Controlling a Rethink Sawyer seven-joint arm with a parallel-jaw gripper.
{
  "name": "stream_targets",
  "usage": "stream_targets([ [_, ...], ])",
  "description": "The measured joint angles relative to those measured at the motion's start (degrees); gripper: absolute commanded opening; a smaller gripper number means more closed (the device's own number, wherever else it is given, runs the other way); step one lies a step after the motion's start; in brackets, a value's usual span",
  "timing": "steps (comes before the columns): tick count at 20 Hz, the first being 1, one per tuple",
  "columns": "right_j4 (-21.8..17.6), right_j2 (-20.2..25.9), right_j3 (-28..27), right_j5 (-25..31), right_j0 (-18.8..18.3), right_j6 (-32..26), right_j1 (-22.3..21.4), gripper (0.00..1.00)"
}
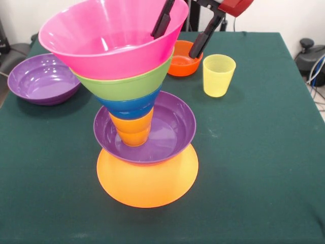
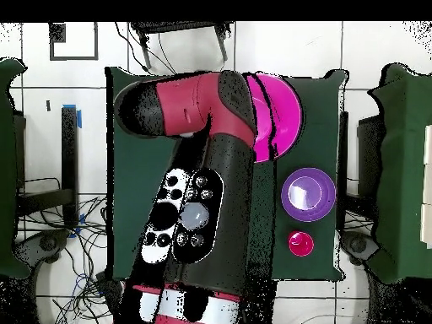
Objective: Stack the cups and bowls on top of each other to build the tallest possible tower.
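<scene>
Tower [image 1: 137, 117] stood mid-desk [image 1: 254, 168], pink bowl [image 1: 109, 43] topmost. Hand [image 1: 179, 34] spread open astride pink bowl's far rim. Yellow cup [image 1: 219, 75] right of tower, apart.

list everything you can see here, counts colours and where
tower: 1, centre of table; from the bottom: yellow-orange bowl upside down, purple bowl, orange cup, blue bowl, green bowl, pink bowl on top
loose purple bowl: 1, apart near the table's edge
orange-red bowl: 1, behind the tower
yellow cup: 1, upright beside the orange-red bowl
red-pink cup: 1, overhead view only, near the loose purple bowl
table: 1, dark green
gripper: 1, black fingers open, one inside the pink bowl, one outside
</scene>
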Motion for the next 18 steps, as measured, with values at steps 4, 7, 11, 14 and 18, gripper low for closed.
stream_targets([
  [4, 0.0, 0.0, 0.0, 0.0, 0.0, 0.0, -0.5, 1.00],
  [7, 0.0, 0.0, 0.0, 0.0, 0.0, 0.0, -0.8, 1.00],
  [11, 0.0, -0.1, 0.0, 0.0, 0.1, 0.0, -1.1, 1.00],
  [14, 0.0, -0.3, 0.0, 0.0, 0.5, 0.0, -1.8, 1.00],
  [18, 0.0, -0.8, 0.0, 0.0, 1.4, 0.0, -2.4, 1.00],
])
